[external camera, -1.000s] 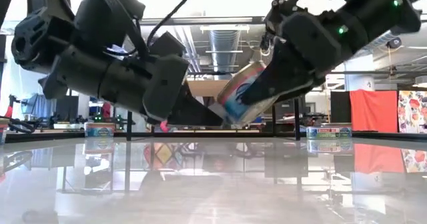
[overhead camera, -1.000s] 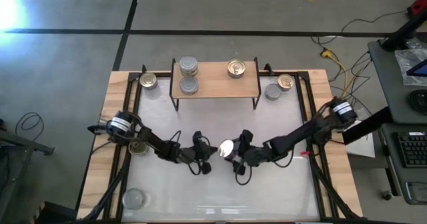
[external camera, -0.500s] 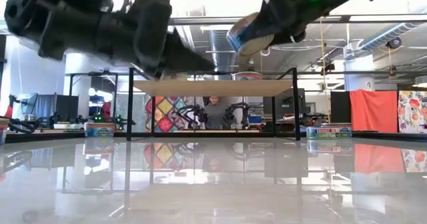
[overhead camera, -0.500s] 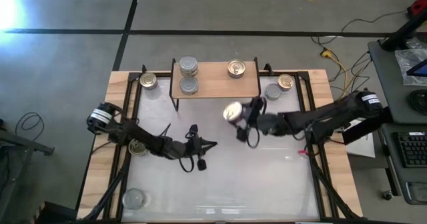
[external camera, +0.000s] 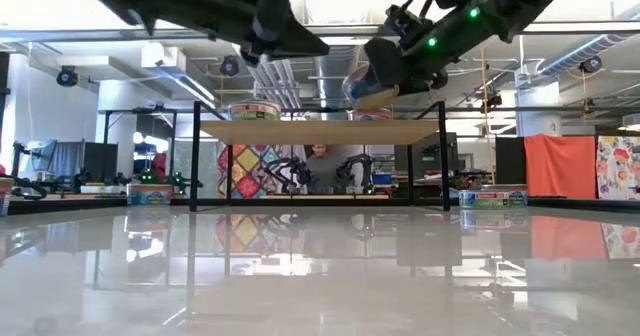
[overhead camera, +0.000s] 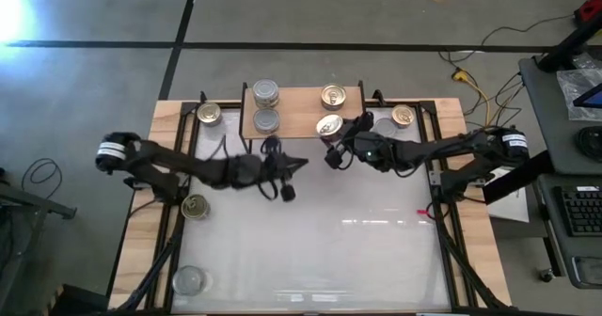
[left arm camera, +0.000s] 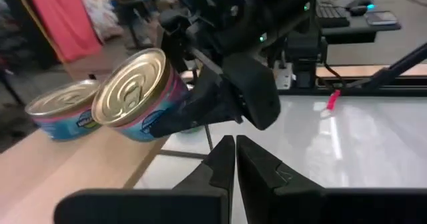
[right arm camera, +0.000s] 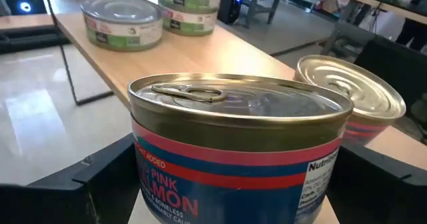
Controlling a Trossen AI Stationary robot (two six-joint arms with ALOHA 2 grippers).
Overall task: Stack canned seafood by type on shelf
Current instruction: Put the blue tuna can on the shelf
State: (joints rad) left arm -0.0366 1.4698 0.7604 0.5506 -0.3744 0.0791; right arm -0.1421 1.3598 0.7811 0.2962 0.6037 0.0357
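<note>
My right gripper (overhead camera: 332,137) holds a gold-topped can (right arm camera: 240,144) of pink salmon in the air over the near right part of the wooden shelf (overhead camera: 304,111). On the shelf stand another gold-topped can (overhead camera: 333,96) and three silver-topped cans (overhead camera: 266,93), (overhead camera: 267,120) two of them stacked. My left gripper (left arm camera: 235,159) hovers shut and empty above the table, near the shelf's front edge and left of the held can. My right gripper pinches the can's label wall (right arm camera: 160,184) between its two fingers (right arm camera: 93,184), one on each side. The fingers come nearly level from the table's right. The can (external camera: 372,81) is lifted clear above the shelf board, slightly tilted, with its pull-tab top up.
More gold-topped cans stand on the table left (overhead camera: 209,114) and right (overhead camera: 403,116) of the shelf, one (overhead camera: 195,206) sits at the left edge, and a pale can (overhead camera: 188,280) at the near left corner. The glossy table middle (overhead camera: 320,250) lies open.
My right gripper has carried the can up from the table's middle toward the far edge, to above the shelf. My left gripper, shut, has risen and gone toward the far edge too.
</note>
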